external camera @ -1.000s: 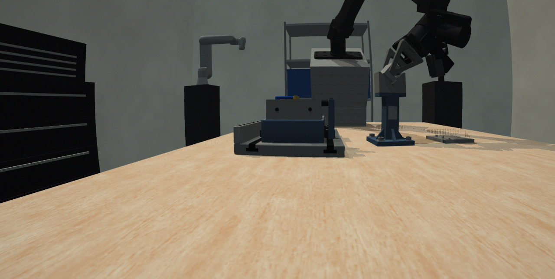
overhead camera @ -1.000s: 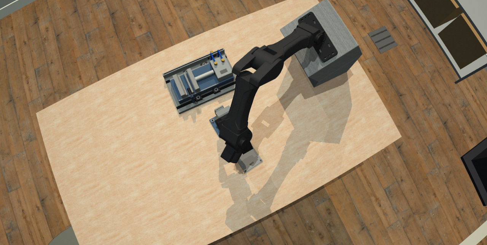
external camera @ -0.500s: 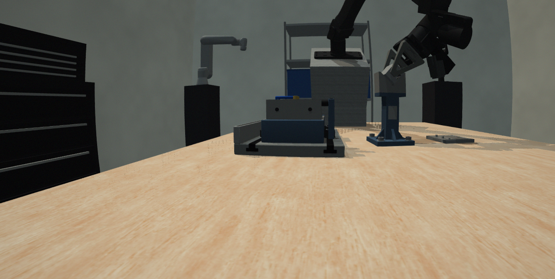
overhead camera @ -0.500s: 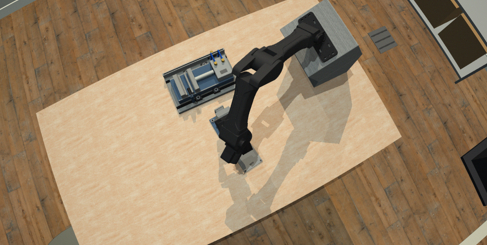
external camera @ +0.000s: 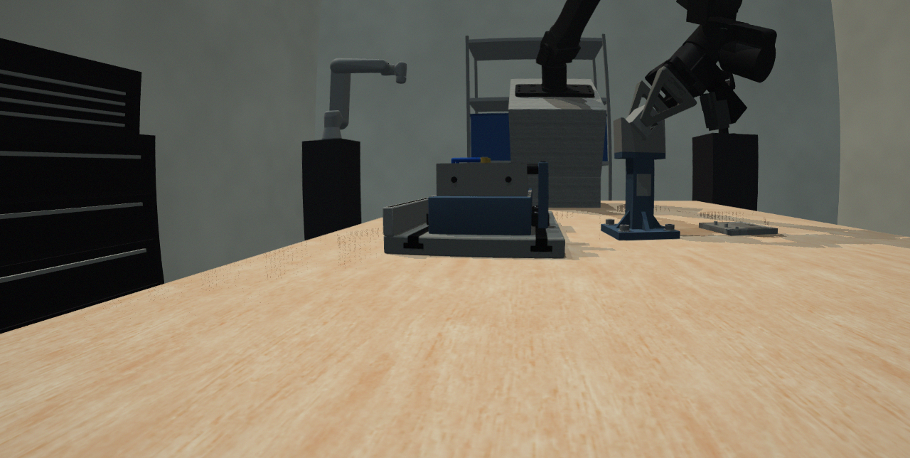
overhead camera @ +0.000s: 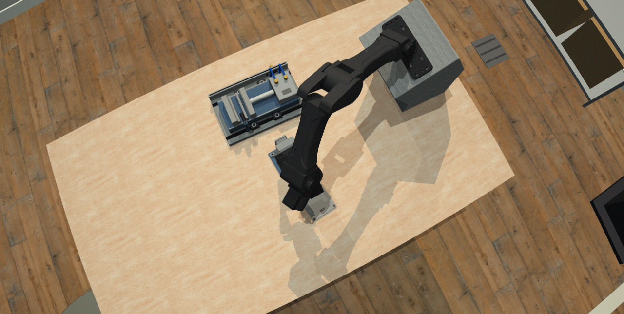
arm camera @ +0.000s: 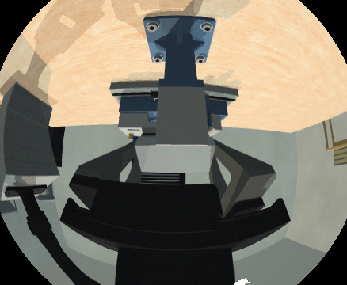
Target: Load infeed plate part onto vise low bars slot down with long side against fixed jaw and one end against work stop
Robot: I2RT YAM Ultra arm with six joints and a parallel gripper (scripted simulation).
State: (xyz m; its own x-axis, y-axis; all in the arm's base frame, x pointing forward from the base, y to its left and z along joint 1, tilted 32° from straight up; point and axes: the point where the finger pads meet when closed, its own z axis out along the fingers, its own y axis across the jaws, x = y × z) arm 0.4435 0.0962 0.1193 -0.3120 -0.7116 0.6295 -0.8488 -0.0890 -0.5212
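Observation:
My gripper [external camera: 641, 122] [arm camera: 175, 152] is shut on the part, a pale grey block [arm camera: 175, 159] that spans the space between both fingers. The gripper tilts down at the top of the V-block [external camera: 630, 141] [arm camera: 182, 115], which stands on a blue post. The part is at the V-block's top; whether it rests in the groove, and which way its slot faces, I cannot tell. The vise [overhead camera: 266, 105] [external camera: 480, 215] [arm camera: 135, 104] is open. Its fixed jaw [overhead camera: 230, 110] stands apart from the moving jaw [overhead camera: 246, 102] on the rod. No part shows between them.
The infeed plate [overhead camera: 324, 210] [external camera: 739, 227] lies on the table beyond the V-block stand, partly under the arm in the top view, with no block visible on it. The blue post's bolted foot [external camera: 639, 234] [arm camera: 179, 29] stands beside the vise. The arm's grey pedestal [overhead camera: 429, 41] is at the table's end.

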